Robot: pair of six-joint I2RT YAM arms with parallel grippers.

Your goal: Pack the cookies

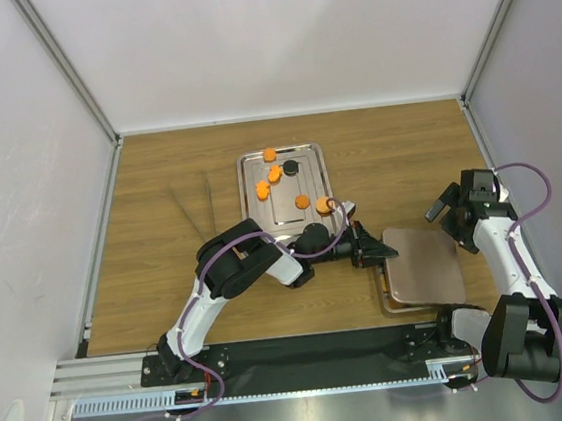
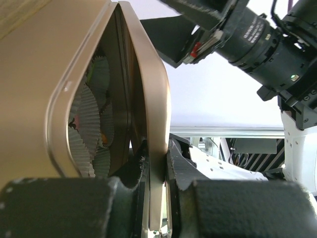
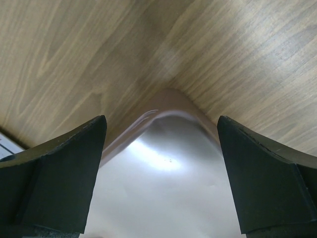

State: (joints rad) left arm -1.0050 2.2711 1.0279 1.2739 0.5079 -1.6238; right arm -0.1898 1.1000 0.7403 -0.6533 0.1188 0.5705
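Several orange cookies point(image 1: 302, 202) and one black cookie point(image 1: 291, 167) lie on a metal tray point(image 1: 307, 153). A rose-gold square box point(image 1: 422, 264) sits to the right of the tray. My left gripper point(image 1: 384, 252) is shut on the left edge of the box's lid point(image 2: 148, 99) and holds it slightly apart from the base point(image 2: 44, 79). Pale grey paper cups point(image 2: 91, 119) show through the gap. In the left wrist view the left gripper point(image 2: 156, 161) pinches the lid's rim. My right gripper point(image 1: 444, 205) is open and empty over the lid's far right corner point(image 3: 163, 163), its fingers point(image 3: 59, 168) on either side.
White walls enclose the wooden table point(image 1: 166, 172) on three sides. The right arm point(image 2: 257, 39) hangs close above the box in the left wrist view. The arm bases and a metal rail point(image 1: 306, 354) line the near edge.
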